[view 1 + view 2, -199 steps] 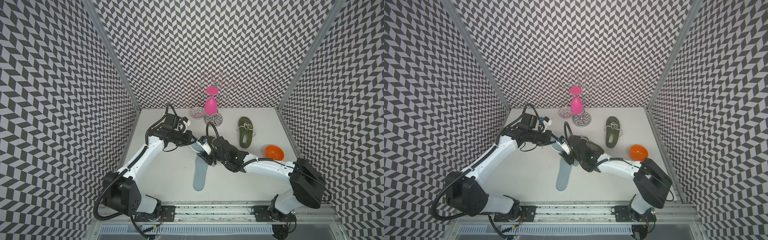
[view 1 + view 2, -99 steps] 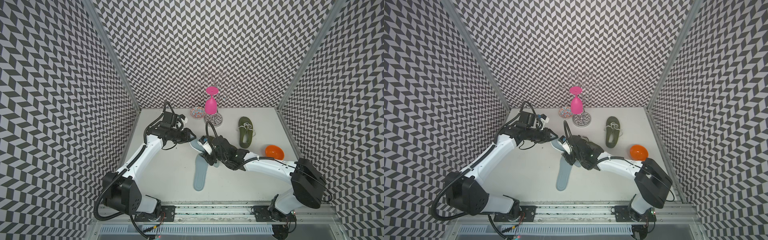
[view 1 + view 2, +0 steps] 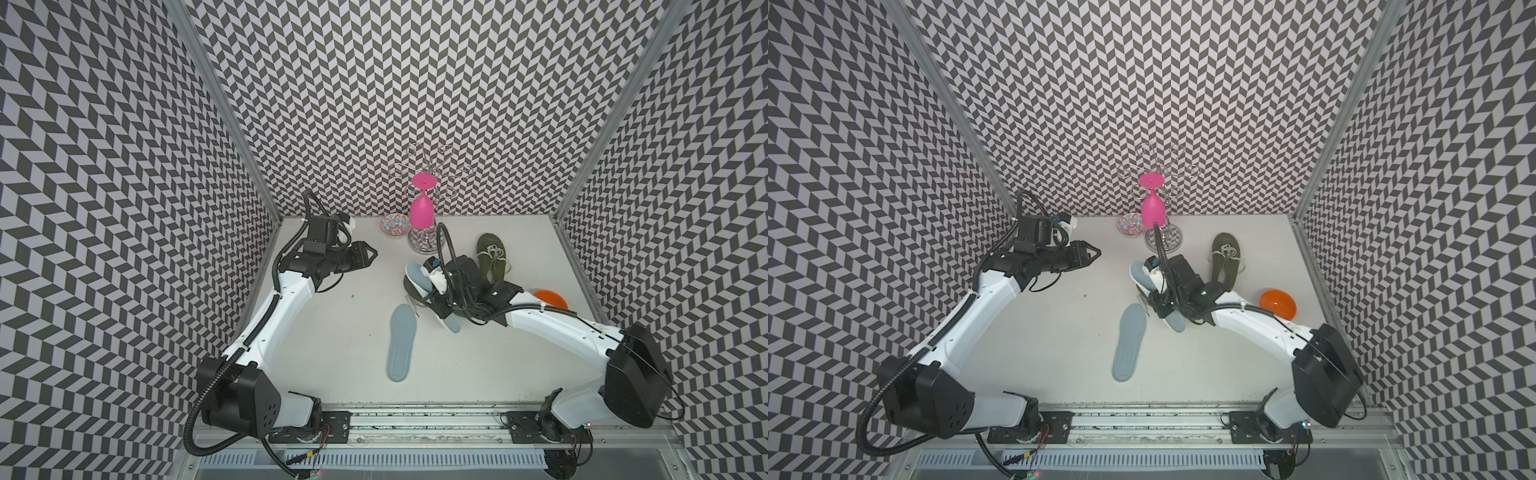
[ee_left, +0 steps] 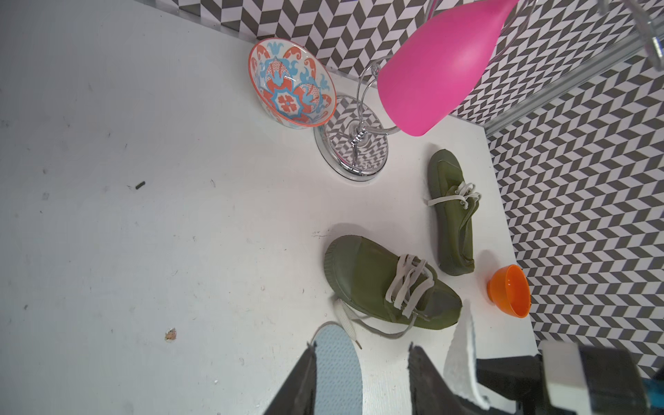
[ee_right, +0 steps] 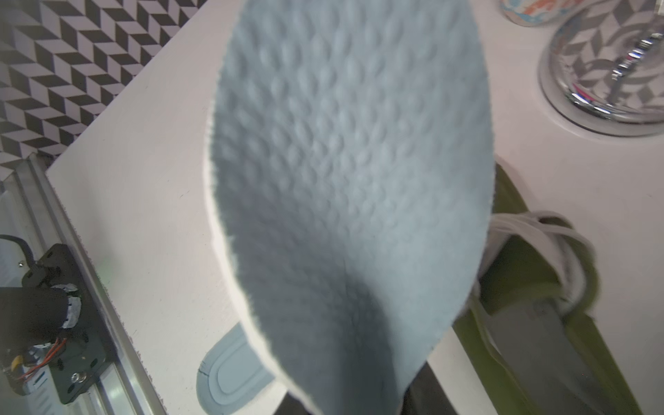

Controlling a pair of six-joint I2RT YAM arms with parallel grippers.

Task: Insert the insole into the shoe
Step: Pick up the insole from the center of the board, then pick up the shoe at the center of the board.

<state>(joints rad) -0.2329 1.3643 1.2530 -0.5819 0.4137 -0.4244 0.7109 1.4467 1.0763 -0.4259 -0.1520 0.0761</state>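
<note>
1 insole [image 5: 352,179] hanging pinched in right gripper [image 3: 438,303] over shoe [image 4: 370,276] | feeding toe-end in first looks best | left gripper [image 3: 369,252], shoe's 9 o'clock, hovering part-spread, empty

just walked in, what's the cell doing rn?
Right hand is clamped on a light blue insole, holding it off the table right by the nearer green shoe. The insole isn't inside the shoe yet. Left hand is open and empty, off to the side. A second insole lies flat on the table, and a second shoe sits further back.
</note>
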